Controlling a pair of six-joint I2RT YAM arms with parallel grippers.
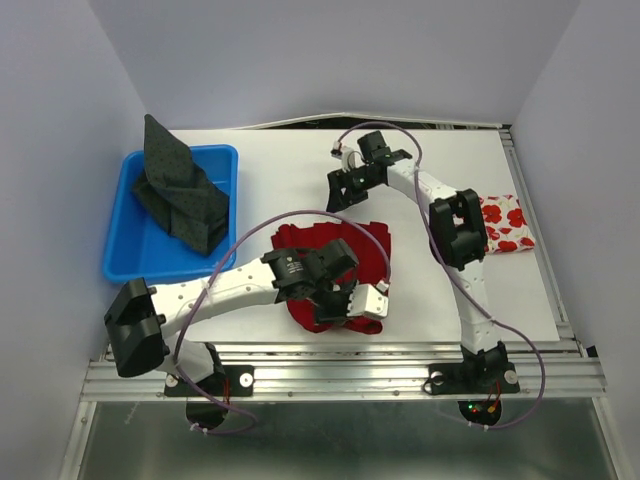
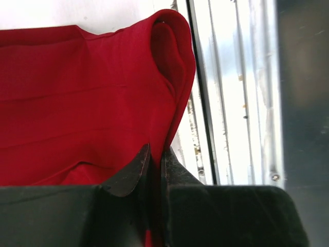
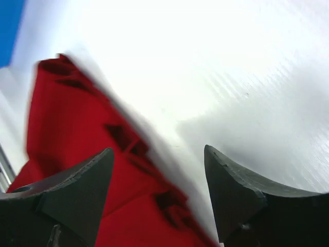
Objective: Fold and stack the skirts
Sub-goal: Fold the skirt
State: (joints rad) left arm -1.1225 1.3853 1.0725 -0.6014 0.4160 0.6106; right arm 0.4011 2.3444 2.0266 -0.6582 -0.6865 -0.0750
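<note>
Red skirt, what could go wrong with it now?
The left hand pinches only a thin edge of the red skirt, right by the metal rail, so the cloth might slip out or snag there. The right hand is open and empty, so a one-handed fold could bunch up.

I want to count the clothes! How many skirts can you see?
3. A dark grey one in the blue bin, a red one mid-table, a white flowered one at the right edge. More could hide underneath.
</note>
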